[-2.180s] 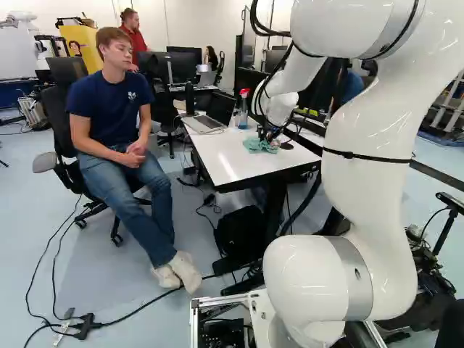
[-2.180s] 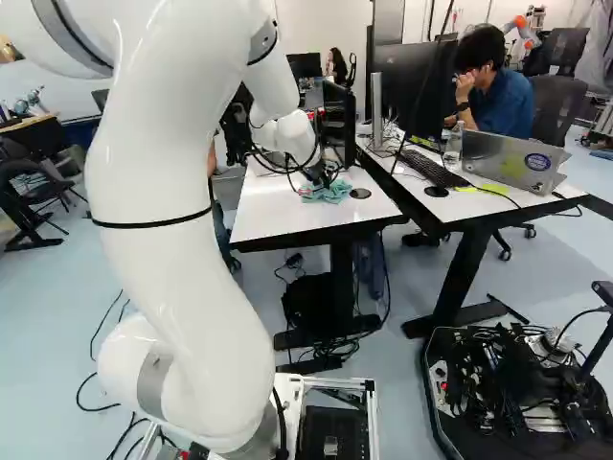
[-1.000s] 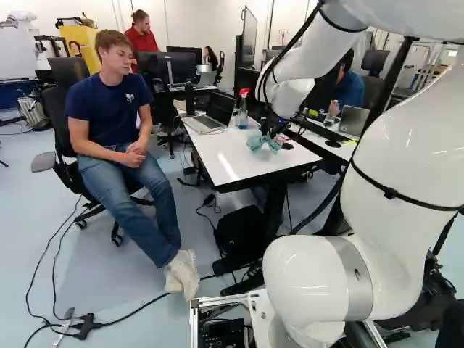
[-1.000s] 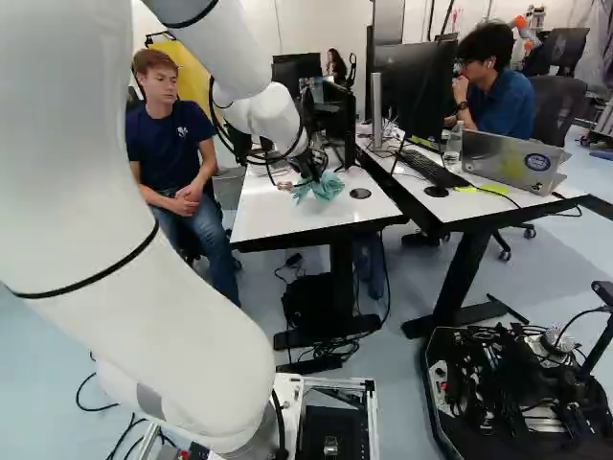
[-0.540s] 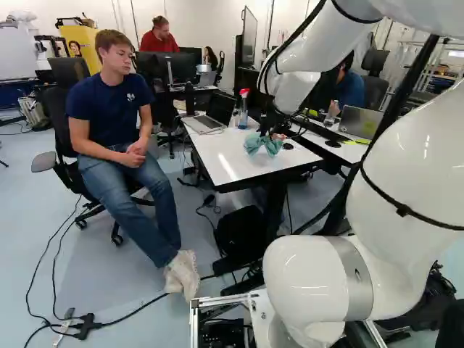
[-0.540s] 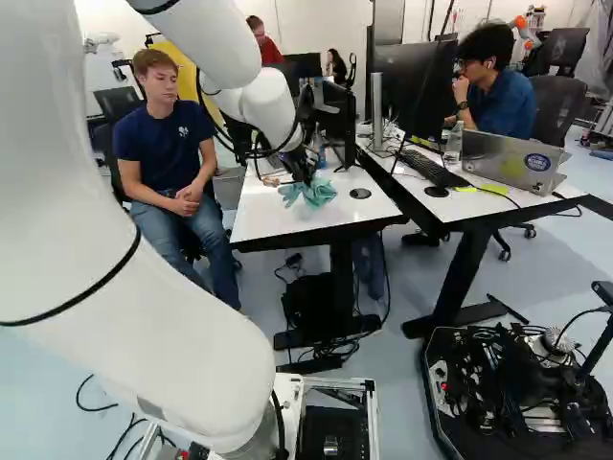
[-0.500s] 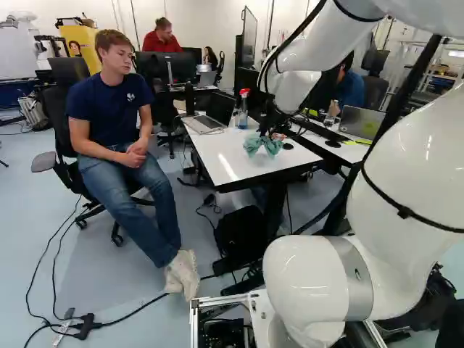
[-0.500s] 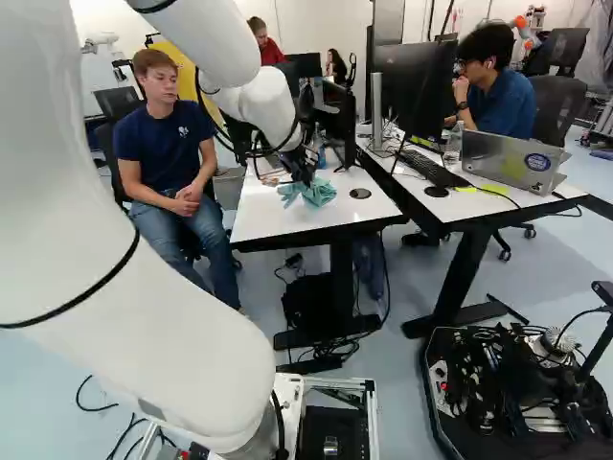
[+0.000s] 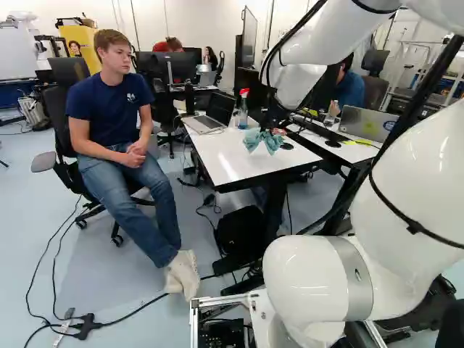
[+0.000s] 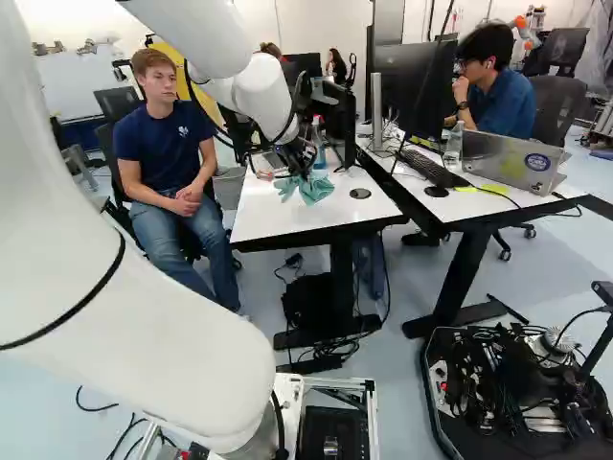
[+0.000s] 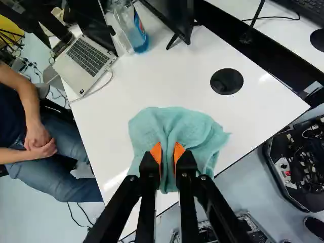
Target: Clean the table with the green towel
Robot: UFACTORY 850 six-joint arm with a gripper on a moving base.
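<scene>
My gripper [image 10: 301, 174] hangs over the white table [image 10: 263, 216], seen at its far part in the right base view. In the wrist view both orange pads of the gripper [image 11: 168, 156] pinch a fold of the green towel [image 11: 195, 132] between them. The bunched towel spreads out to both sides of the fingers above the white tabletop. In the left base view the towel [image 9: 271, 141] hangs in two lobes under the gripper; whether its lower edge touches the table I cannot tell.
An open laptop [image 11: 83, 61] and a spray bottle [image 11: 135, 31] stand on the table, with a monitor [image 11: 174, 17] beside the bottle. A seated person [image 9: 119, 138] is close by the table's side. A second desk with a keyboard [image 10: 433, 168] adjoins it.
The arm has swung over and lifted the towel from its flatter heap; gripper and towel have since shifted slightly over the table. The base has not moved.
</scene>
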